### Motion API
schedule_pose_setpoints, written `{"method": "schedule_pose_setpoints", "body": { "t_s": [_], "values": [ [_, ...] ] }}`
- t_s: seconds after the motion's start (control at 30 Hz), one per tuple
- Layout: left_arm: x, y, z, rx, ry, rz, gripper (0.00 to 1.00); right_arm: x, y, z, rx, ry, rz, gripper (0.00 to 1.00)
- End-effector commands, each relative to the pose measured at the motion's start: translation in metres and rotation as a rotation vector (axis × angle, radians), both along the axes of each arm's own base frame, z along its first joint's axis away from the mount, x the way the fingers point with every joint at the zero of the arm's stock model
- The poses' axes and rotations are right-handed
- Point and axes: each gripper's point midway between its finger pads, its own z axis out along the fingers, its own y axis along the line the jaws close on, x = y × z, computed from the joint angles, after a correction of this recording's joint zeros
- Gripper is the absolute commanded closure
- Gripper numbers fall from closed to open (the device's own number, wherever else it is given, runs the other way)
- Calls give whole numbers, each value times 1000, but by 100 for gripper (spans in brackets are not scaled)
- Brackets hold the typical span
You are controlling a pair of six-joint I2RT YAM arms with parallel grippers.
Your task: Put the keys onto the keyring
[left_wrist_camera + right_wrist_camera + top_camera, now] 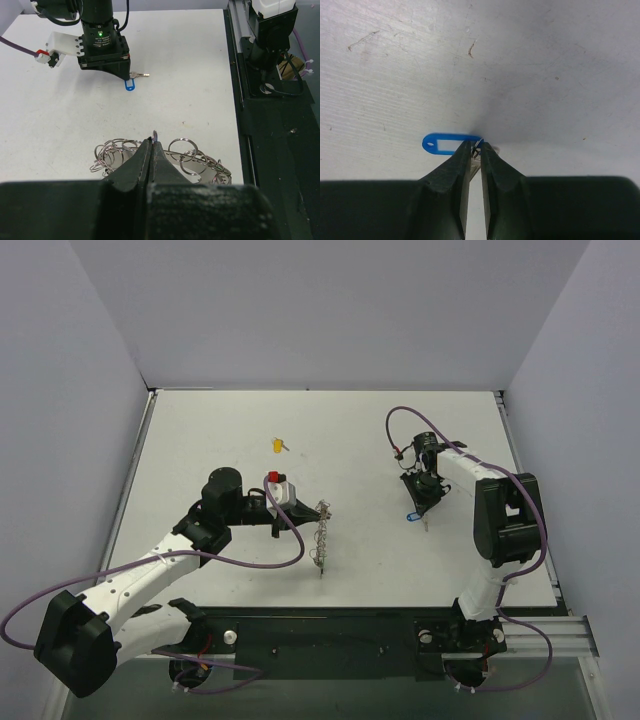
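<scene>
At the left of the table point(380, 440), the left gripper point(308, 511) has its jaws pressed together on one loop of the keyring point(320, 540). The rest of the keyring trails toward 6 o'clock from the fingertips in a loose tangle. A yellow key point(278, 445) lies apart, at about 11 o'clock from that gripper and untouched.

Further right, the right gripper point(421, 508) points down at the blue key point(413, 517), which lies on the surface at about 7 o'clock from its tips. In the right wrist view the jaws stand only a narrow slit apart around the small wire ring at the end of the key's blue head. Whether they already bite on it I cannot tell.

The step in hand looks like picking up this key. To do it well, squeeze the wire ring or the head squarely and avoid grabbing the blade. Lift straight up so the key hangs steady. The left arm should hold its loop firmly and keep it turned toward 3 o'clock for threading.
</scene>
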Motion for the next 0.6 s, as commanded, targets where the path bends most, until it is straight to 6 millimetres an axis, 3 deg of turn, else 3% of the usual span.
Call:
{"method": "schedule_pose_setpoints", "body": {
  "t_s": [0.0, 0.37, 0.57],
  "values": [
    [3, -1, 45, -73, -122, -6, 100, -2, -1, 8, -20, 16, -1, 90],
    [3, -2, 44, -72, -120, -9, 100, -1, -4, 12, -32, 10, 5, 96],
    [3, -2, 43, -70, -118, -8, 100, -3, -5, 12, -37, 22, 11, 89]
  ]
}}
